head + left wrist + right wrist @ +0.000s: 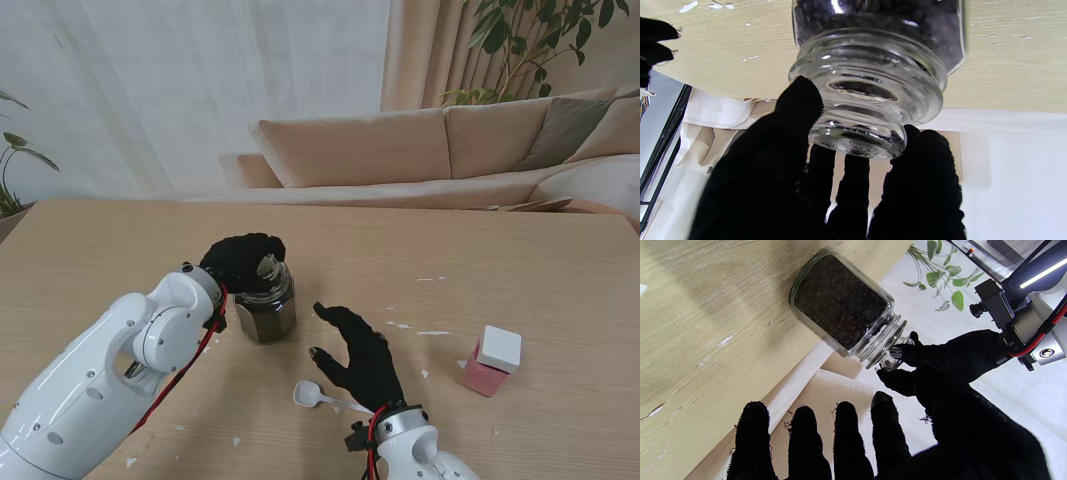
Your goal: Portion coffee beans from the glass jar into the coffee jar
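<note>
Glass jar (266, 305): upright on tabletop (520, 260), centre-left of frame, filled with beans.
Left hand (240, 260): closed over the jar's glass stopper (857, 141).
Right hand (362, 358): fingers spread, nothing held, lower centre.
Spoon (310, 395): white, beside right hand.
Pink container (491, 362): lower right, white lid.

No legible text, label, brand, number or sign on the glass jar (265, 300), the pink container (491, 362), the spoon (312, 395) or the table (520, 270).
</note>
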